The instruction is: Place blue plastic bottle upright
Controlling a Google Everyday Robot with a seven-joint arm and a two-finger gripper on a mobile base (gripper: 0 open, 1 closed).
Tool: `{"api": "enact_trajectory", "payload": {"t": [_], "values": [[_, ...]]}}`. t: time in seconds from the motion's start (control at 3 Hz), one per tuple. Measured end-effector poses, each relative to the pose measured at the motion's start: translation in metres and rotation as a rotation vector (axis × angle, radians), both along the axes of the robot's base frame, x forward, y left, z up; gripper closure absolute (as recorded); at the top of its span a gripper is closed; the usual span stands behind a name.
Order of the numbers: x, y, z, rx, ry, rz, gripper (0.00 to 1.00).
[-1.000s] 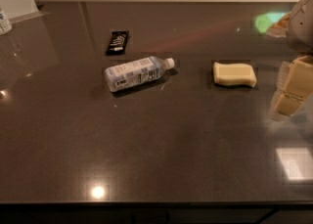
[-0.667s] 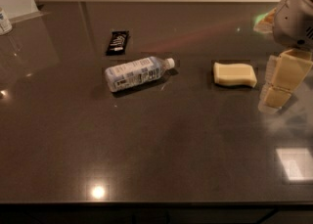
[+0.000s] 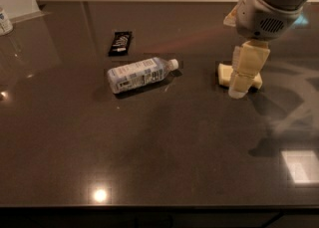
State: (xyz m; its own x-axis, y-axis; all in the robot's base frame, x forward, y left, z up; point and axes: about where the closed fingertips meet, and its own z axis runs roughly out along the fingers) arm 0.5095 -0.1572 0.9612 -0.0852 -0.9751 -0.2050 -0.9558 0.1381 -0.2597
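Observation:
The blue plastic bottle point(image 3: 141, 74) lies on its side on the dark countertop point(image 3: 149, 152), left of centre, with its white cap pointing right. My gripper point(image 3: 238, 91) hangs from the arm at the upper right, well to the right of the bottle. It hovers in front of the pale yellow sponge and holds nothing that I can see.
A flat black snack wrapper point(image 3: 120, 43) lies just behind the bottle. A pale yellow sponge point(image 3: 225, 74) lies right of the bottle, partly hidden by my gripper. A small container point(image 3: 4, 21) stands at the far left edge. The counter's front edge runs along the bottom.
My arm has moved left and further into view, so the gripper now hangs over the sponge. The bottle, wrapper and sponge have not moved.

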Motion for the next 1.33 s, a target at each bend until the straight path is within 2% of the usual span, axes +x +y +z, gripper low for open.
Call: {"api": "enact_trajectory", "payload": {"t": [0.67, 1.33], "values": [[0.061, 0.038, -0.016, 0.029, 0.004, 0.109, 0.00], [0.101, 0.078, -0.049, 0.017, 0.031, 0.242, 0.00]]}}
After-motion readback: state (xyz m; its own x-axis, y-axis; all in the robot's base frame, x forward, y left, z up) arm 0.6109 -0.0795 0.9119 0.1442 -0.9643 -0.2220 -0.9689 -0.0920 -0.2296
